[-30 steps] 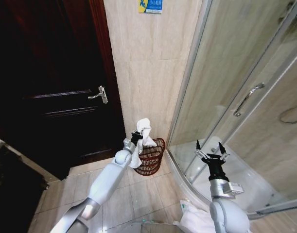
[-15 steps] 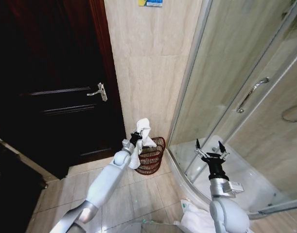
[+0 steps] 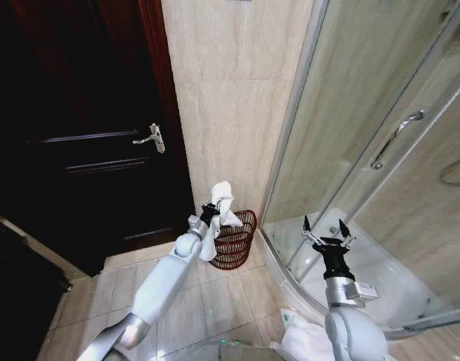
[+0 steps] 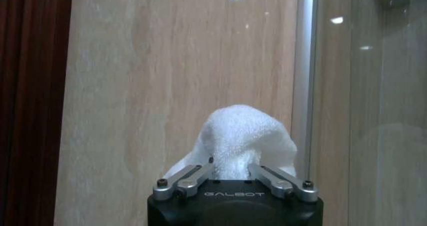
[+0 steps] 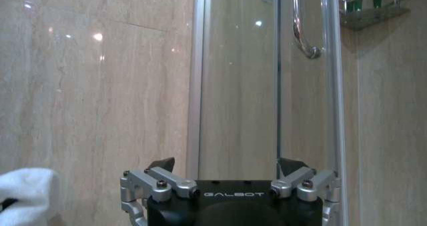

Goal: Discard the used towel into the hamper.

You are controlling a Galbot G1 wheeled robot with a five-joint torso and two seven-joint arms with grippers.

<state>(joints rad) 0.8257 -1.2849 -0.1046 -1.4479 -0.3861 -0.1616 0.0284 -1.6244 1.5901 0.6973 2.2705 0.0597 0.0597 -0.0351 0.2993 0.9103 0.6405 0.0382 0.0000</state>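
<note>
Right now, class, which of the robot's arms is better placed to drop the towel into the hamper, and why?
The left. Its left gripper is shut on the white towel beside the hamper. The right gripper is open, by the shower glass.

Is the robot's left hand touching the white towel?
Touching. The left wrist view shows the left gripper with its fingers closed against the towel bunched between them.

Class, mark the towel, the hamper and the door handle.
towel (image 3: 221, 193), head view: upper bunched part above the left hand.
hamper (image 3: 239, 237), head view: woven side wall.
door handle (image 3: 151, 138), head view: lever.
</note>
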